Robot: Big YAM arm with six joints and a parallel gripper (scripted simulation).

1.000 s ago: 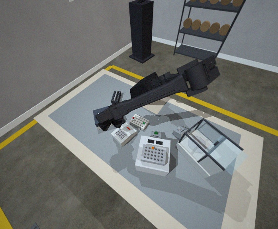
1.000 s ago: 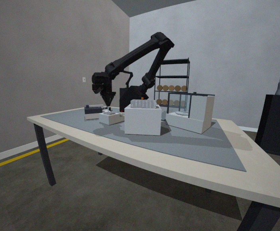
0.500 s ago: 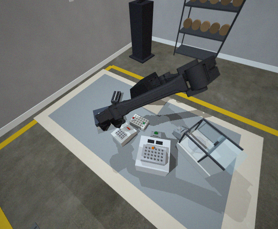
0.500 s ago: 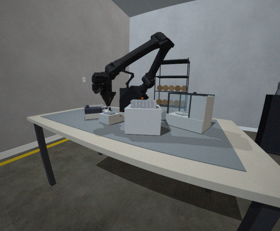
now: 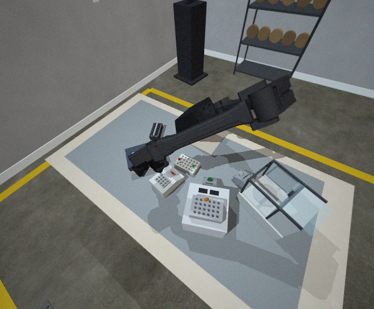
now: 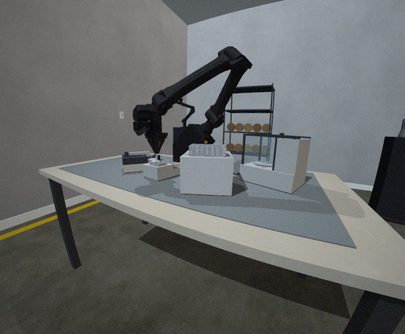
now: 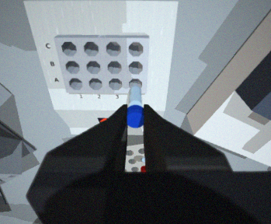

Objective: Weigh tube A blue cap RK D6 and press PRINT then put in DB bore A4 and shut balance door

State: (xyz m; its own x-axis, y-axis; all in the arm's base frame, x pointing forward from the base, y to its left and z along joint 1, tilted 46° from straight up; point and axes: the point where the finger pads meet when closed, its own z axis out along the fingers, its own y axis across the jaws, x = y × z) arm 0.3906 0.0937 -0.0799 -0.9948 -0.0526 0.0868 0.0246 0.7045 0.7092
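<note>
Wrist view: the gripper (image 7: pixel 135 113) is clamped on tube A (image 7: pixel 135 102) just under its blue cap (image 7: pixel 135 115), the tube's lower end at the mouth of bore A4 (image 7: pixel 135 82) of the dry block DB (image 7: pixel 102 62). The tube looks light, stiff and smooth, so a hold high by the cap probably suits best. The block's other eleven bores show dark and empty. The tube rack RK (image 5: pixel 187 163) holds red- and green-capped tubes.
</note>
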